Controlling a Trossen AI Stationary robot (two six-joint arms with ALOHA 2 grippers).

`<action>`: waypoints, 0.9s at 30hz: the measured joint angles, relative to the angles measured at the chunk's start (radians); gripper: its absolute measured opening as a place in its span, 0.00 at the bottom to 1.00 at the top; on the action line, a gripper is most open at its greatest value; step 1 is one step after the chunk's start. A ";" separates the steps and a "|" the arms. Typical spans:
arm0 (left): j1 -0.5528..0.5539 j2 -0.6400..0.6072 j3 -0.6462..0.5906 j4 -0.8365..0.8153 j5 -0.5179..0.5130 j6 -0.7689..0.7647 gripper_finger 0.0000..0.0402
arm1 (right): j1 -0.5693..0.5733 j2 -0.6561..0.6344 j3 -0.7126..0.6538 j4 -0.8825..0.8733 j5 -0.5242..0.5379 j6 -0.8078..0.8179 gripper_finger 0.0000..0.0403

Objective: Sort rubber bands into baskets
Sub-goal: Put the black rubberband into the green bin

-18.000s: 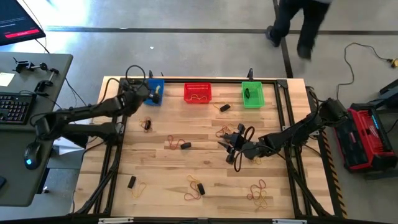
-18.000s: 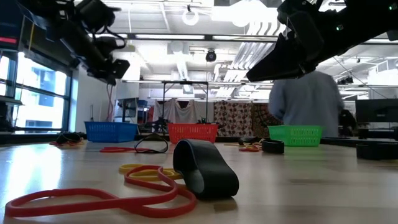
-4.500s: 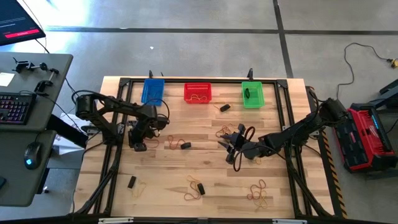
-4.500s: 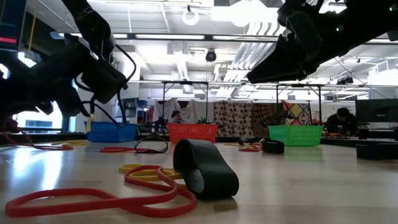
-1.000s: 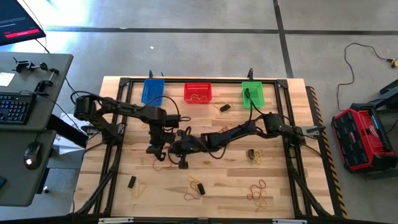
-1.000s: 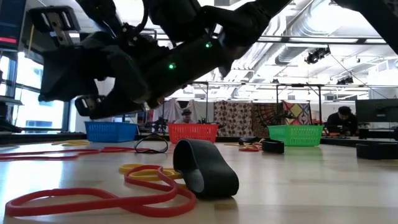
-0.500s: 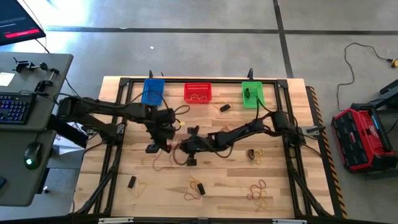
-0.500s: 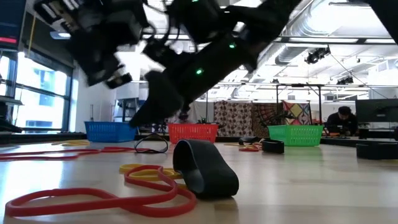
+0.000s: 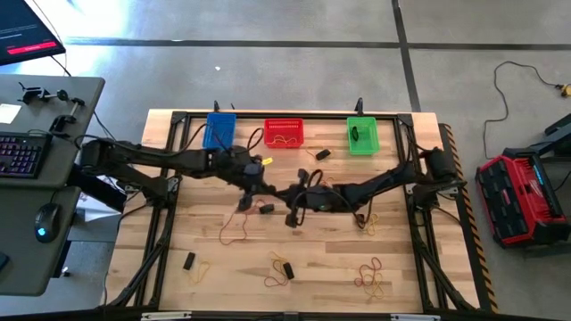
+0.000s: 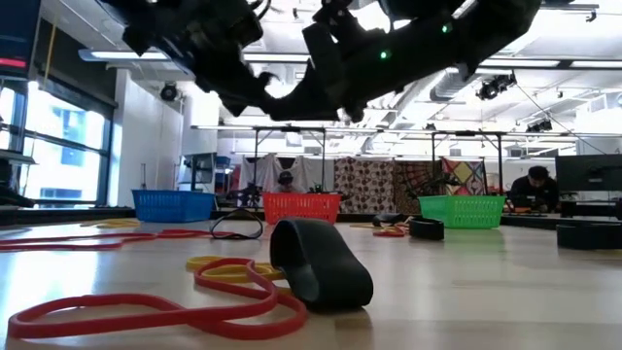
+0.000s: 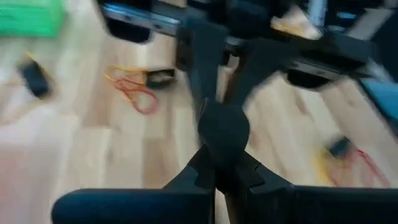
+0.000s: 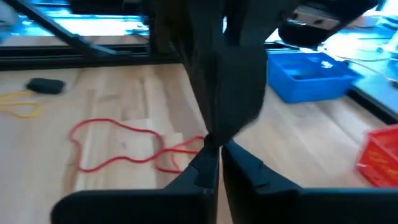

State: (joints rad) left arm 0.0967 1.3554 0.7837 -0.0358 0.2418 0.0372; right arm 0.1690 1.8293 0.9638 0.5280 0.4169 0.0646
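Close together above the middle of the table are my two grippers, which face each other. My left gripper [image 9: 259, 183] comes in from the table's left and is shut on nothing. My right gripper [image 9: 290, 203] comes in from the right and is nearly shut, on nothing. The blue basket [image 9: 219, 130], the red basket [image 9: 284, 133] and the green basket [image 9: 362, 135] stand in a row along the far edge. Loose bands lie flat on the wood, among them a red loop [image 9: 234, 227] and a dark one [image 9: 266, 209]. My left gripper holds nothing between its two fingers, slanting down from the table's left. It is lifted clear of the table and reaches across to the other gripper. My right gripper holds nothing between its two fingers, coming nearly level from the table's right. It stands clear of the wood.
More loose bands [image 9: 323, 153] lie near the front edge [image 9: 282, 269], at the front right [image 9: 373, 276], at the front left [image 9: 189, 261] and before the green basket. A black frame [image 9: 406, 178] runs round the table. A big dark band [image 10: 321, 262] lies close to the low camera.
My left gripper has gone toward the table's right and near side. My left gripper has tipped up from pointing steeply down to a shallow slant. My right arm has reached further toward the left. The grippers have come close together.
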 joint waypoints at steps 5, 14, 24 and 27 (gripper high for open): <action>0.000 0.029 -0.002 0.057 -0.049 -0.001 0.00 | 0.003 -0.023 0.002 -0.058 0.058 0.000 0.15; 0.023 0.098 -0.003 0.118 -0.046 0.043 0.00 | -0.004 -0.048 0.004 -0.086 0.124 -0.036 0.32; 0.076 0.163 -0.001 0.196 0.008 0.061 0.00 | -0.038 -0.047 0.004 -0.135 0.108 -0.043 0.08; 0.077 0.167 -0.001 0.196 0.000 0.070 0.00 | -0.039 -0.047 0.004 -0.141 0.108 -0.048 0.02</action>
State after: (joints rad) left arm 0.1732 1.5227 0.7822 0.1602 0.2423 0.1074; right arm 0.1297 1.7821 0.9676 0.3870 0.5244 0.0162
